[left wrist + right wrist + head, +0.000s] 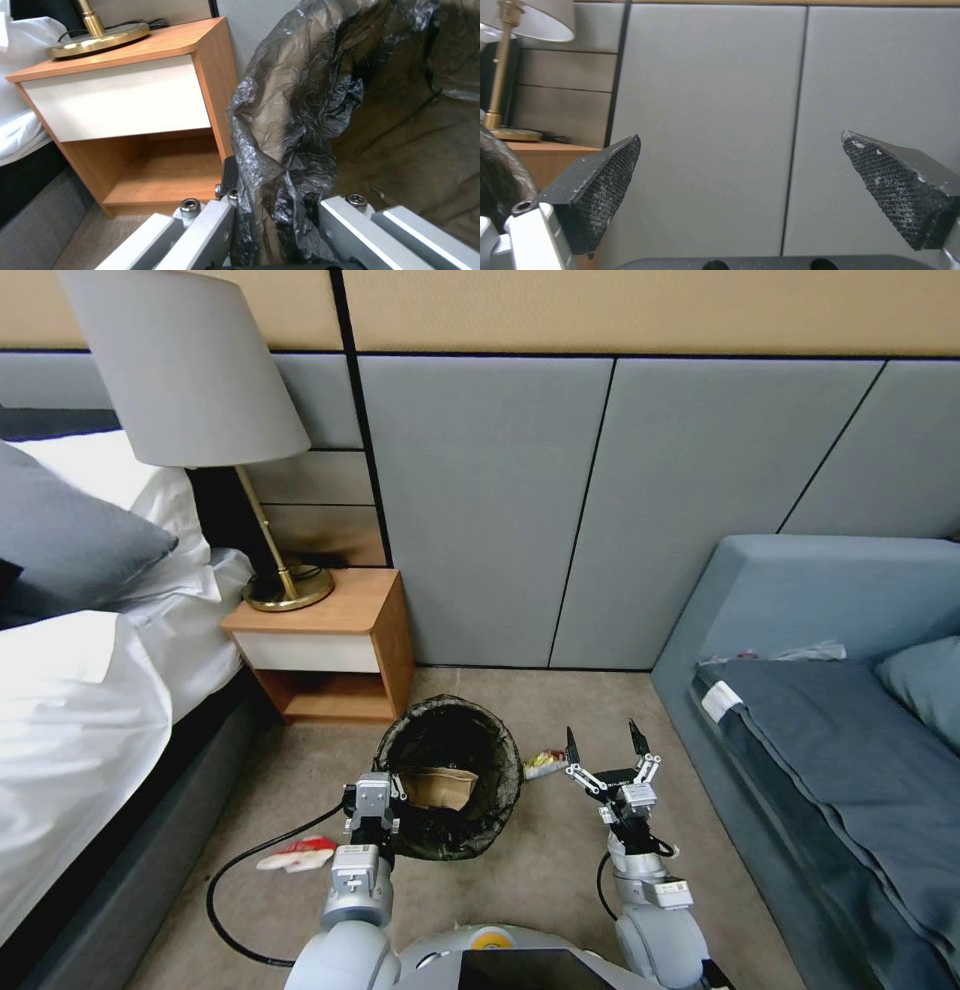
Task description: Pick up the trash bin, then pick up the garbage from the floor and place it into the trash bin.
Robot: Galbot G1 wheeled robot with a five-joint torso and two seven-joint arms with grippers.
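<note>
**Bin held at left; right claw open beside the nearest litter**

Left to right across the carpet. A red-and-white pack (297,855) lies on the floor at the near left, just beside the left arm and its cable (235,880), farther from the wall than the bin. The nightstand (330,650) stands against the wall at the left, with the lamp base (288,588) on its top.

The left gripper (372,815) is clamped on the near-left rim of the trash bin (450,775). In the left wrist view its fingers (210,228) pinch the black liner (290,142) folded over the rim. The bin sits in front of the nightstand's open shelf; whether it is lifted clear of the carpet cannot be told from these views. A tan curled piece (438,787) lies inside it.

Just right of the bin's rim, a small yellow-and-red wrapper (545,761) lies on the carpet. Its long axis appears to run roughly left-right.

The right gripper (606,740) is fully spread and holds nothing; its pads (600,187) frame only the wall panel. The wrapper lies just left of its left fingertip and lower down. The right arm is the nearer one, so the next reach likely calls for a short leftward, downward shift.

The sofa (820,740) bounds the floor at the right.
</note>
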